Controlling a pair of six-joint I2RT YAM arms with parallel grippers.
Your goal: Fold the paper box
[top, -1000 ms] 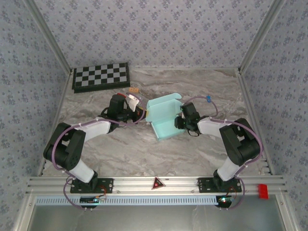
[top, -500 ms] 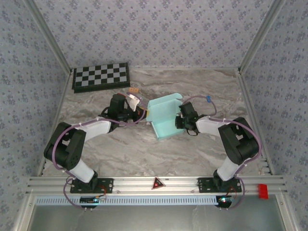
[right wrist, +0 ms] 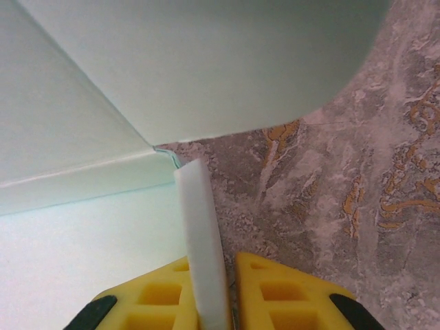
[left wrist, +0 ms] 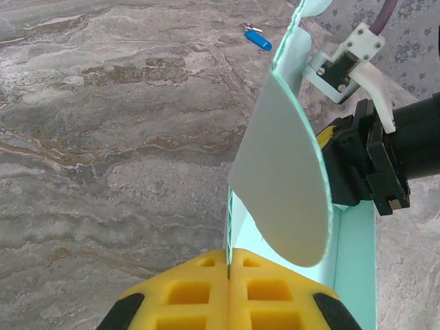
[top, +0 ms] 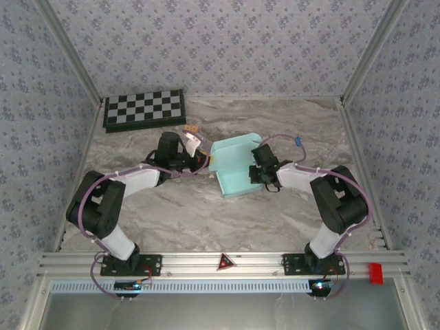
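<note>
Two robot arms hold a half-folded paper box (top: 234, 168), nearer the arms than the checkerboard (top: 144, 108) and to its right.
The left gripper (left wrist: 228, 265) pinches the edge of the raised lid, and the right gripper (right wrist: 212, 268) pinches an upright wall. The thin card looks light, bendy and easily creased, so it is best gripped close to the fold lines.

The right gripper (right wrist: 218, 282) is pinching an upright wall of the paper box (right wrist: 206, 62), seen edge-on, between its yellow fingertips (right wrist: 161, 295). The pale strip is rising up between them. The box's floor is lying to the left, and a round-cornered flap is leaning across the far side. The marbled table (right wrist: 344, 206) is showing on the right.
</note>
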